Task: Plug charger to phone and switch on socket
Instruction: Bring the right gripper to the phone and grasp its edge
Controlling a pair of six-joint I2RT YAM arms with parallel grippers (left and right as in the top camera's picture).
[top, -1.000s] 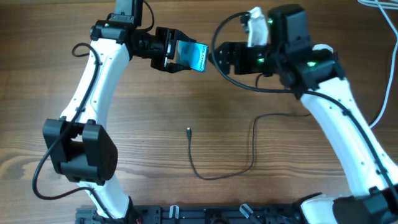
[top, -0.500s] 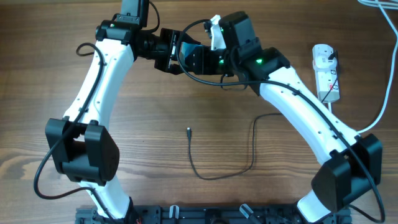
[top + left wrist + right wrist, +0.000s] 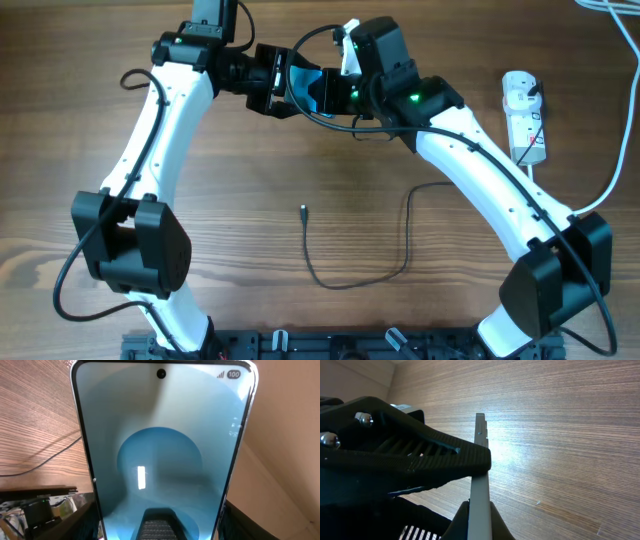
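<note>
Even, bright light; glare streaks the phone (image 3: 160, 455) screen and table (image 3: 560, 435), with near parts slightly blurred.

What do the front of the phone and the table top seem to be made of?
The turquoise-screened rectangular phone: its front looks like glossy glass, since it mirrors a bright light patch. The brown table: probably wood or wood-look laminate, matte, with long grain lines.

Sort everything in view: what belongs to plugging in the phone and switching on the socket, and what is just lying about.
For the job:
- phone, held up off the table
- charger, its connector tip lying free on the wood
- socket, at the right
- the socket's white cable, in the top right corner

Just lying about:
- black rail along the near edge
</note>
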